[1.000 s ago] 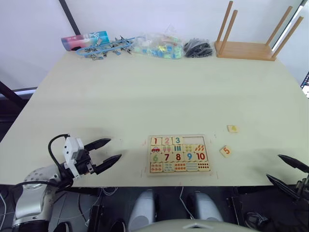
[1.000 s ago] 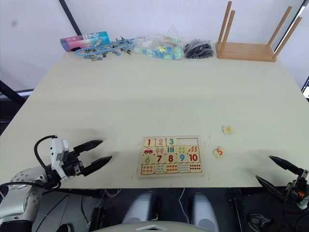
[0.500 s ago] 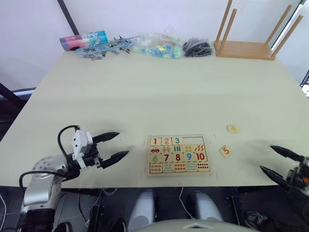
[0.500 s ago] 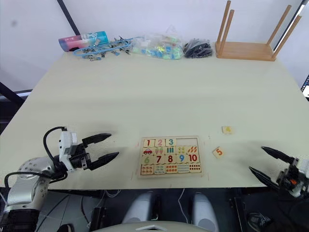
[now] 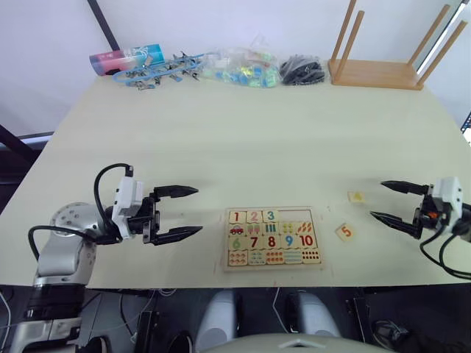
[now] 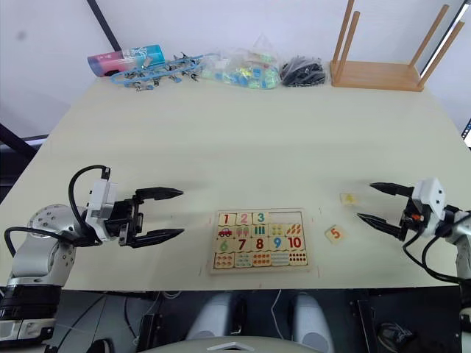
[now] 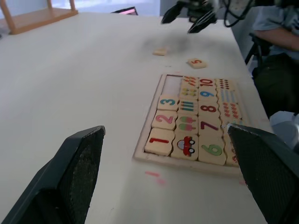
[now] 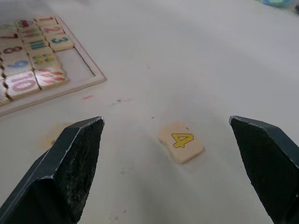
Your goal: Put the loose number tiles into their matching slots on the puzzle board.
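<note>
Wooden puzzle board [image 5: 271,237] sits near your table [image 5: 243,140] edge; 1, 2, 3 seated, two top-row slots [image 5: 296,215] bare. Tile 4 [image 8: 181,147] and tile 5 [image 5: 344,231] lie loose at its 3 o'clock. Right gripper [image 5: 391,200] spread wide, facing tile 4. Left gripper [image 5: 181,212] spread, empty, at board's 9 o'clock. Picture-tile details can be made out.

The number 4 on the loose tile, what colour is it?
Yellow, on the loose 4 tile. The right wrist view shows it best.
</note>
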### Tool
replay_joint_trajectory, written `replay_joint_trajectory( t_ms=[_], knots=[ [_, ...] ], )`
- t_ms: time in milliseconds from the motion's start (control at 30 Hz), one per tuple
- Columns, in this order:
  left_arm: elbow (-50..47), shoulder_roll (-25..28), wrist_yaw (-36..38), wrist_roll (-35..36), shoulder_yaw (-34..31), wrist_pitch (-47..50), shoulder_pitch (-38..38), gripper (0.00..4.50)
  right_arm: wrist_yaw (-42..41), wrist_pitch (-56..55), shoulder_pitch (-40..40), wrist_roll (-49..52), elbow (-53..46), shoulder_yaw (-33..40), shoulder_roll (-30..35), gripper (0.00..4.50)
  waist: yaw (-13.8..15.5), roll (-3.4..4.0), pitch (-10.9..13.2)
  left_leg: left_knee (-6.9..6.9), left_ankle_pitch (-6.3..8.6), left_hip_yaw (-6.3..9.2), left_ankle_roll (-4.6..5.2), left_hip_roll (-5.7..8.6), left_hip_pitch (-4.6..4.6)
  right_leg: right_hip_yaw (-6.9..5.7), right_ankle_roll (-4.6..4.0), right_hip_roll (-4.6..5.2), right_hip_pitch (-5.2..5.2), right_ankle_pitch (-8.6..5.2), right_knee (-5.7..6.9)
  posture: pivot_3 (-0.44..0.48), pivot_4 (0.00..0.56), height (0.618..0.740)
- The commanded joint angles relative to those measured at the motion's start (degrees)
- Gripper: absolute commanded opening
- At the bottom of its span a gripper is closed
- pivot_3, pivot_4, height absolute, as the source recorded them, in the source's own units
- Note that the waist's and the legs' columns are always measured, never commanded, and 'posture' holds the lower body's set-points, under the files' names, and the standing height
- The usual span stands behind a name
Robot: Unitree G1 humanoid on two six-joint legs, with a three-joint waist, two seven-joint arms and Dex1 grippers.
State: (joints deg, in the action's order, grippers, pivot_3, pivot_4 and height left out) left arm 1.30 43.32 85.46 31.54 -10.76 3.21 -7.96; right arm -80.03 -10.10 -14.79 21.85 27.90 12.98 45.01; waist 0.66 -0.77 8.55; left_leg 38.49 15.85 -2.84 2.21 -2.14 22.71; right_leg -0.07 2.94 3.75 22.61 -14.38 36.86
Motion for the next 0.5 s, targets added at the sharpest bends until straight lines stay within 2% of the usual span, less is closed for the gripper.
replay_joint_trajectory(
  t_ms=[33,500],
  knots=[
    [-0.01,1.03,2.43,1.58,-0.29,-0.34,-1.18,4.44,-0.84,0.20,-4.94,-3.88,3.24,-3.11,2.63,4.50,-0.05,0.01,0.01,0.01,0.00,0.00,0.00,0.00,0.00,0.00,0.00,-0.04,0.00,0.00,0.00,0.000,0.150,0.737],
    [-0.43,0.91,6.42,3.69,-0.44,-0.17,-1.39,4.44,-6.88,-7.47,-20.88,-14.92,21.13,-14.37,2.09,4.50,-0.21,0.01,0.03,0.02,-0.01,-0.03,-0.01,-0.02,-0.01,0.05,0.03,-0.20,0.01,0.01,0.01,0.000,0.150,0.737]
  ],
)
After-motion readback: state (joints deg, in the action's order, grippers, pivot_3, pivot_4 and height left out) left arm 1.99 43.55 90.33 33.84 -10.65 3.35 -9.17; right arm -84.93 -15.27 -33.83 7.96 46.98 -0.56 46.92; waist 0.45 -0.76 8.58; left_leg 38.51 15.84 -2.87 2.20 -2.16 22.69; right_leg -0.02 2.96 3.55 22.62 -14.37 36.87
